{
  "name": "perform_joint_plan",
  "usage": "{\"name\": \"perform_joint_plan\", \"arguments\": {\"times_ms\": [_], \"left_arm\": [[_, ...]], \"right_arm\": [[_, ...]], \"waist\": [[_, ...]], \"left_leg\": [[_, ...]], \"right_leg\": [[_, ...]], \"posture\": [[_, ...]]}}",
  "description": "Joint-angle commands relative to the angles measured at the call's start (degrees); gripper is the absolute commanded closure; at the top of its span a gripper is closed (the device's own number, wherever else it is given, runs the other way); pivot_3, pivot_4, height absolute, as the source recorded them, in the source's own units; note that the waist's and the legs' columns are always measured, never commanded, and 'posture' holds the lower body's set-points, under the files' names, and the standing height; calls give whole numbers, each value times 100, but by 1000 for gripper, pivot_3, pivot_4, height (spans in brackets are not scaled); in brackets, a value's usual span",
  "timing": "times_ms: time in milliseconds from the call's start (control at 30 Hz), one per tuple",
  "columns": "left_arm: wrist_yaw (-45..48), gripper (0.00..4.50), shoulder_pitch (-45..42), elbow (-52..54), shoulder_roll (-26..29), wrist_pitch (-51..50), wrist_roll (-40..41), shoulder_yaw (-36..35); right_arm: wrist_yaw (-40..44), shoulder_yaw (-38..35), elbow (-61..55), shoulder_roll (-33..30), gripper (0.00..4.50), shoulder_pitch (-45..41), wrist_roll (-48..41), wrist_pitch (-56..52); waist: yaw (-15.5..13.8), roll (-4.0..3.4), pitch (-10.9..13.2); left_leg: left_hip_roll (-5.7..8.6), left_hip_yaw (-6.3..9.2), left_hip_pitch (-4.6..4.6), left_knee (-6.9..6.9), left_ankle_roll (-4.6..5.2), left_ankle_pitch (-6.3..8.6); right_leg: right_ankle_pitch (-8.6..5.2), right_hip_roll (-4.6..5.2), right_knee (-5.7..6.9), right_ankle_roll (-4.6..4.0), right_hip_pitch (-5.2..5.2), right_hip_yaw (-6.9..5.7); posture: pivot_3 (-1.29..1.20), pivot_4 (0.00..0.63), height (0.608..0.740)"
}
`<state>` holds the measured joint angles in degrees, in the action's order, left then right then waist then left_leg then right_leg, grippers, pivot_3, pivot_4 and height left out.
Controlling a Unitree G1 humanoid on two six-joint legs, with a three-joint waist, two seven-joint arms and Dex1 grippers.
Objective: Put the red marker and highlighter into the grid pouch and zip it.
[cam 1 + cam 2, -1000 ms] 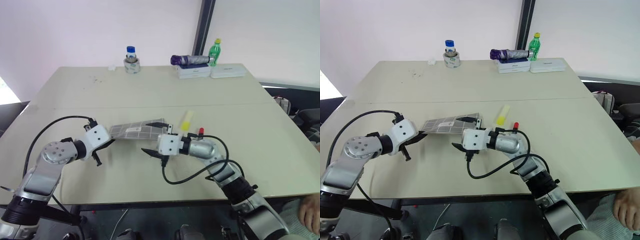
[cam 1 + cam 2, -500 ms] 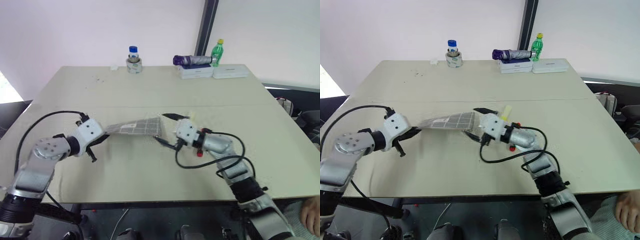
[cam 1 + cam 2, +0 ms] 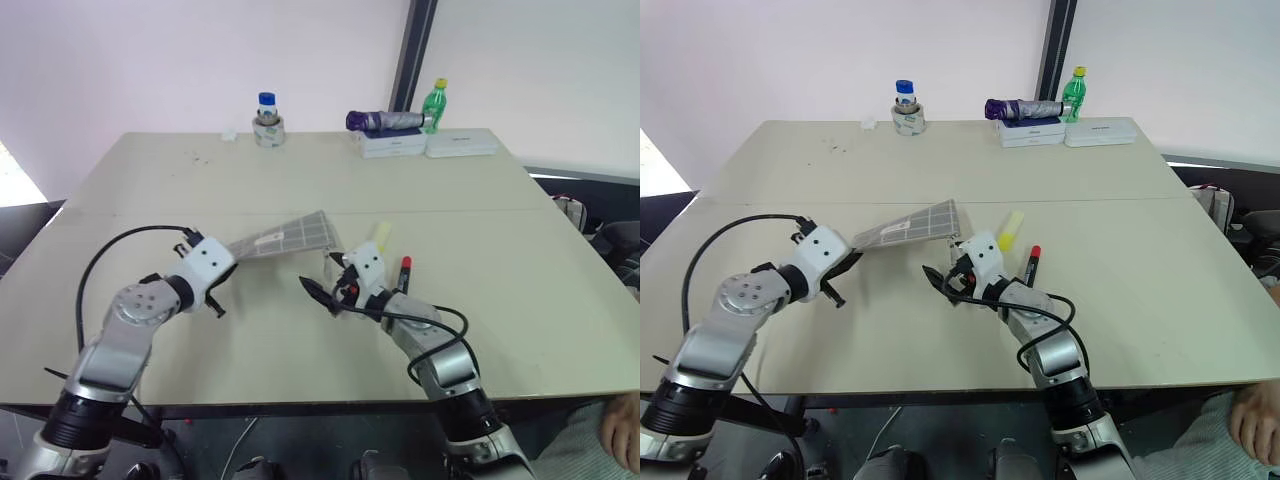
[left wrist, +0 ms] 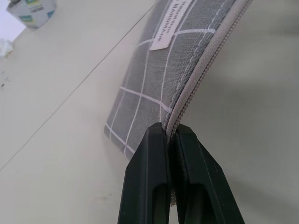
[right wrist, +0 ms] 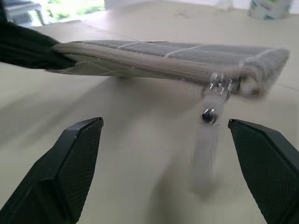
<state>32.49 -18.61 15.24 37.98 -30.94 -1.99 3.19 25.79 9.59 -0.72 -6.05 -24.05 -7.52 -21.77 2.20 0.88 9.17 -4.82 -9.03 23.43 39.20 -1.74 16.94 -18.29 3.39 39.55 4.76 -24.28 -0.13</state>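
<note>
The left end effector (image 4: 171,140) pinches the grid pouch (image 3: 285,236) by its zipper edge, lifted off the counter (image 3: 300,180). The right end effector (image 5: 173,163) is spread wide just before the pouch's pull cord (image 5: 207,140); highlighter (image 3: 376,240) and red marker (image 3: 403,273) lie just beyond it.

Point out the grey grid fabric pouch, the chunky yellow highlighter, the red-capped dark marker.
grey grid fabric pouch (image 3: 290,236), left eye view, mid panel.
chunky yellow highlighter (image 3: 380,235), left eye view, body.
red-capped dark marker (image 3: 1032,262), right eye view, barrel.
</note>
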Motion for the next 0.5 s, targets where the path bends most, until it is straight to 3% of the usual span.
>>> {"name": "perform_joint_plan", "arguments": {"times_ms": [33, 233, 267, 367, 500], "left_arm": [[-210, 4500, -1, 304, -93, -93, -124, -37], [-224, 4500, 2, 381, -196, -160, -159, 33], [-223, 4500, -7, 371, -204, -161, -166, 34], [-205, 4500, -19, 369, -225, -152, -161, 44], [-211, 4500, -20, 328, -232, -123, -180, 42]], "right_arm": [[-257, -119, -99, 237, 54, -64, -121, -99], [-490, -138, 47, 398, 54, -142, -67, -105], [-503, -138, 77, 407, 286, -147, -62, -93], [-550, -219, 179, 486, 1384, -229, -147, -121], [-561, -194, 239, 455, 3569, -253, -101, -166]], "waist": [[7, 0, 0], [15, 0, 0], [16, 0, 0], [20, 0, 0], [19, 0, 0]], "left_leg": [[0, 0, 0, 0, 0, 0], [0, 1, 0, -1, 0, 0], [0, 1, 0, -1, 0, 0], [0, 1, 0, -1, 0, 0], [0, 1, 0, -2, 0, 0]], "right_leg": [[0, 0, 0, 0, 0, 0], [0, -1, 0, 0, 0, 0], [0, -1, 0, 0, 0, 0], [0, -1, 0, 0, 0, 0], [0, -1, 0, 0, 0, 0]], "posture": [[0, 150, 740], [0, 150, 740], [0, 150, 740], [0, 150, 740], [0, 150, 740]]}}
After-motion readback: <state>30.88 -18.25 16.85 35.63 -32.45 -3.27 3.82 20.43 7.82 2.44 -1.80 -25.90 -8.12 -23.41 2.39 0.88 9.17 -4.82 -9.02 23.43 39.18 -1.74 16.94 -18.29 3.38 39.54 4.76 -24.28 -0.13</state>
